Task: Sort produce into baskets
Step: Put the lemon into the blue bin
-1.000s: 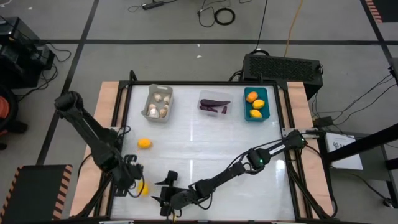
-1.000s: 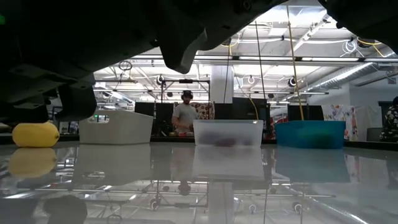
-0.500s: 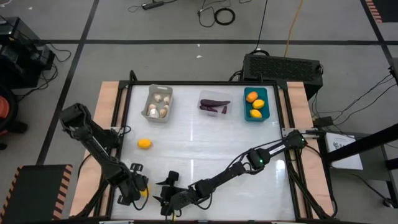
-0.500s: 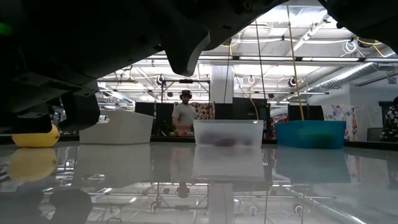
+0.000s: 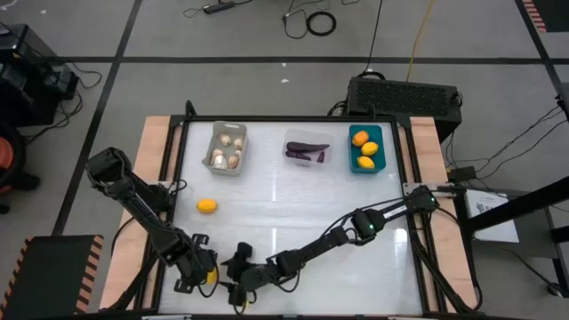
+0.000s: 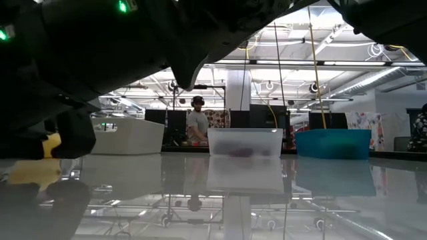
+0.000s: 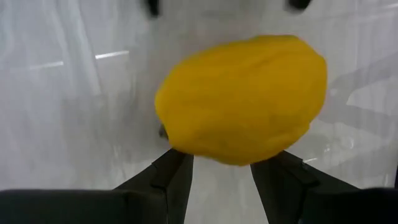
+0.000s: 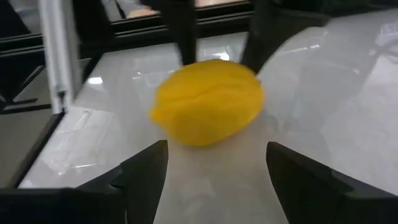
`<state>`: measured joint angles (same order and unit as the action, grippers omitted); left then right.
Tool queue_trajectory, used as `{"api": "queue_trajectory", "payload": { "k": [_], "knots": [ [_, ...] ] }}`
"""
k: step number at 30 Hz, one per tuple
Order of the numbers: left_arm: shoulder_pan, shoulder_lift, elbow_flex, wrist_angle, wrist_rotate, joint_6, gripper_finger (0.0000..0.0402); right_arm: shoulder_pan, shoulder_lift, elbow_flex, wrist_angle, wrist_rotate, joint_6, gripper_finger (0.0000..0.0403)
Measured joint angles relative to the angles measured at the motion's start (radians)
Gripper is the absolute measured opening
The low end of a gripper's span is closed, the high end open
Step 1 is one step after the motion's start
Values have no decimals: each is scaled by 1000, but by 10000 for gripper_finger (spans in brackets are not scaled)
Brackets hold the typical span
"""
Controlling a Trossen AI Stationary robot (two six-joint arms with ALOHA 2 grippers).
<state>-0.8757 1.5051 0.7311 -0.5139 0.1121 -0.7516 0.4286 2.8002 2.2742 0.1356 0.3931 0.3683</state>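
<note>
1. The light grey rectangular plastic basket (image 5: 226,147) at the far left of the glossy white table (image 5: 293,213) already holds whitish mushroom-like bulbs (image 5: 220,159)
2. The clear translucent basket (image 5: 308,148) in the middle holds slim dark purple eggplant-like pieces (image 5: 306,147), and the teal-blue basket (image 5: 366,148) on the far right holds rounded yellow-orange fruits (image 5: 364,149)
3. Three yellow pieces are left out, so I judge the sorting nearly done: one small yellow lemon-like fruit (image 5: 206,206) lies alone on the table, in front of the grey basket and well apart from it
4. Another, a rounded yellow lemon (image 7: 241,98), sits at the near left edge of the table, gripped between the fingers of the left gripper (image 7: 221,171)
5. The right gripper (image 8: 216,165) faces the same lemon from just beside it, its jaws spread wide and empty
6. What remains, as I read it, is carrying all three yellow pieces to the teal-blue basket
</note>
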Motion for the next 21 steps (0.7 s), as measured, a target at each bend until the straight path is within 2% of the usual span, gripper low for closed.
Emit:
{"api": "queue_trajectory", "payload": {
  "k": [9,21],
  "knots": [
    [48,0,1,45,-5,36,164,-10,0,0,17,-58,40,274],
    [106,0,1,43,20,37,164,-9,0,0,12,-51,66,275]
  ]
}}
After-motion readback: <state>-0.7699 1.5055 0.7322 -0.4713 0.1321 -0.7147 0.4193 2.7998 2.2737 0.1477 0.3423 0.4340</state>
